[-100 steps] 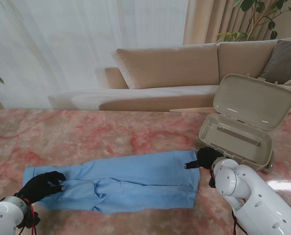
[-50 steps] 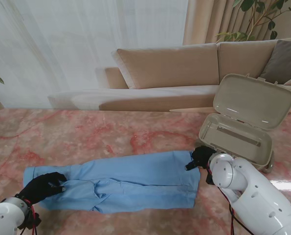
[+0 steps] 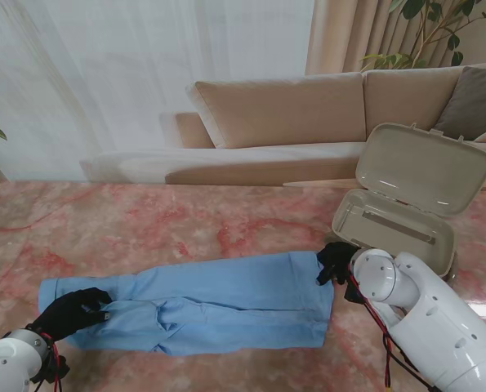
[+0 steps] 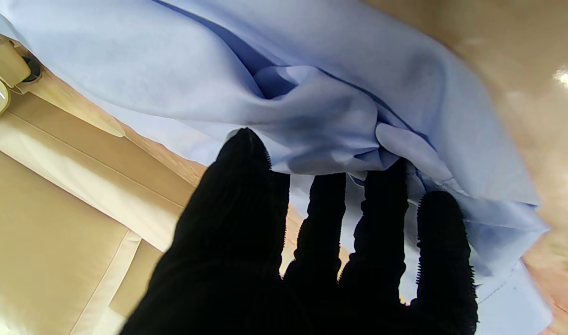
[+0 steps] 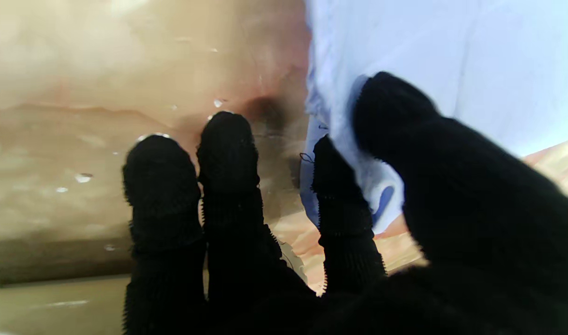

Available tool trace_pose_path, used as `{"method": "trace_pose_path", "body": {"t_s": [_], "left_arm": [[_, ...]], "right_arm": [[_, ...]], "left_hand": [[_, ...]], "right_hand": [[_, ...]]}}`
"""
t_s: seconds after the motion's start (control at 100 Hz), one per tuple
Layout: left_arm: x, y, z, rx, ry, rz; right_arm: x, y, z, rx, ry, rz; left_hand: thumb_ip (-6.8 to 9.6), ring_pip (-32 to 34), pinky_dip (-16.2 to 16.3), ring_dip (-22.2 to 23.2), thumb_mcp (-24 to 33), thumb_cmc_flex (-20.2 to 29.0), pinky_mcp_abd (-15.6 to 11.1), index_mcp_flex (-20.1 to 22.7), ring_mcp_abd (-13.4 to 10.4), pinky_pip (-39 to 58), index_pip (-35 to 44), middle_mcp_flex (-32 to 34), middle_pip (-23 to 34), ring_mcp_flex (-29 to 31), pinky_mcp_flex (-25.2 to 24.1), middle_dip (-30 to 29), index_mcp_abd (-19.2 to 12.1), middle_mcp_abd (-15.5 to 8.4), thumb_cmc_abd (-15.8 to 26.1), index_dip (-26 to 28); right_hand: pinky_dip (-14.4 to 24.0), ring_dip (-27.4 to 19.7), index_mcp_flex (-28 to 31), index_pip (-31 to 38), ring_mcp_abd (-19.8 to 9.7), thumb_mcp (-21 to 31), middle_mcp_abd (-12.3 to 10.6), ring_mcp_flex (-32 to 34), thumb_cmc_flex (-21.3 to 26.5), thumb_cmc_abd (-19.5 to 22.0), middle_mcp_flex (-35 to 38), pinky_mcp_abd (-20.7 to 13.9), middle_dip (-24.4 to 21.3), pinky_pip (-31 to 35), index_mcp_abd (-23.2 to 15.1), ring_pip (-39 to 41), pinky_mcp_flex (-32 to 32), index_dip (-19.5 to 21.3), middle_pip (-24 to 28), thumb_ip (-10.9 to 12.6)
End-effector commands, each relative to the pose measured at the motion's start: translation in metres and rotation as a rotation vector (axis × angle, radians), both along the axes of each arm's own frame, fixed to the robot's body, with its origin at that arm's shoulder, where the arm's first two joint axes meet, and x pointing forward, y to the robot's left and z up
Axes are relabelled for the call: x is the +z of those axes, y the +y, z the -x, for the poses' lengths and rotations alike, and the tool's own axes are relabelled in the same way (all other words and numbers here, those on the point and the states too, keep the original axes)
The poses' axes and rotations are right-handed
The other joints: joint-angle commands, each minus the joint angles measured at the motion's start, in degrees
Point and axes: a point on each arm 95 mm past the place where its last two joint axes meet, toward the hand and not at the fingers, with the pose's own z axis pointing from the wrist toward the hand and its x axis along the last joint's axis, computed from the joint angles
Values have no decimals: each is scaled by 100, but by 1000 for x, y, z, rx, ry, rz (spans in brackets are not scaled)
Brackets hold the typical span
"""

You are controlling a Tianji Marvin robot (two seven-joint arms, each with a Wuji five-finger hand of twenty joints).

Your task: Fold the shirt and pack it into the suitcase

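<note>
A light blue shirt (image 3: 218,302) lies folded into a long strip across the pink marble table (image 3: 144,220). My left hand (image 3: 71,310) rests on its left end. In the left wrist view the cloth (image 4: 321,102) is bunched between thumb and fingertips (image 4: 386,186). My right hand (image 3: 336,261) sits at the shirt's far right corner. In the right wrist view the thumb and one finger (image 5: 335,181) pinch the shirt's edge (image 5: 377,186), and the other fingers are over bare table. The beige suitcase (image 3: 394,233) stands open just beyond the right hand, lid (image 3: 422,167) raised.
A beige sofa (image 3: 308,114) with a grey cushion runs behind the table's far edge. Pale curtains and a plant stand behind it. My right forearm (image 3: 422,327) crosses the table near the suitcase's front corner.
My right hand has closed a little more at the shirt's far right corner. The left hand and the shirt have hardly moved.
</note>
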Motion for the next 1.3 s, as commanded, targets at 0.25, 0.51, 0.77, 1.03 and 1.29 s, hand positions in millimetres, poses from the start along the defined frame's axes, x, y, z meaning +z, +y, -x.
{"method": "trace_pose_path", "body": {"t_s": [0.25,0.51,0.77,1.03,1.29], "left_arm": [[-8,-1,5,3,27,5],[-9,-3,4,6,29,12],[-10,-2,4,9,22,14],[-12,-2,4,14,20,18],[-5,-2,4,22,-18,23]], "right_arm": [[-41,12,32,-53,143,-120],[-36,17,33,-139,127,-258],[-31,20,33,-219,115,-381],[-21,20,32,-294,64,-456],[-3,22,31,-366,5,-560]], "left_hand": [[138,-67,53,-1,-99,169,169,72,148,-28,57,-50,-42,-81,-48,-11,58,-16,78,-18],[132,-53,45,5,-75,170,157,77,139,-30,74,-38,-25,-66,-41,-6,70,-21,65,-24],[128,-41,37,10,-56,173,155,78,144,-24,88,-32,-13,-57,-29,-2,84,-7,55,-29],[121,-25,27,16,-44,162,154,85,157,-14,95,-20,-3,-45,-16,1,92,3,52,-39],[120,-16,22,17,-35,159,146,83,161,7,90,-15,-2,-44,-1,0,106,2,59,-49]], "right_hand": [[-1112,-443,207,776,-146,672,-1480,1624,517,-566,3516,123,-1022,1751,-270,203,540,-27,195,318],[-1364,-337,356,985,-353,1355,-1504,1764,701,-1034,3832,290,-904,1744,58,586,1080,42,418,595],[-1400,-305,437,1014,-457,1599,-1515,1780,764,-1242,3916,373,-813,1710,231,834,1371,171,542,790],[-1321,-224,456,1076,-545,1808,-1504,1781,779,-1349,3970,360,-712,1860,397,1273,1576,317,706,1032],[-1168,-88,455,1135,-603,1898,-1524,1786,774,-1415,4017,309,-609,2153,523,1665,1674,466,845,1288]]}}
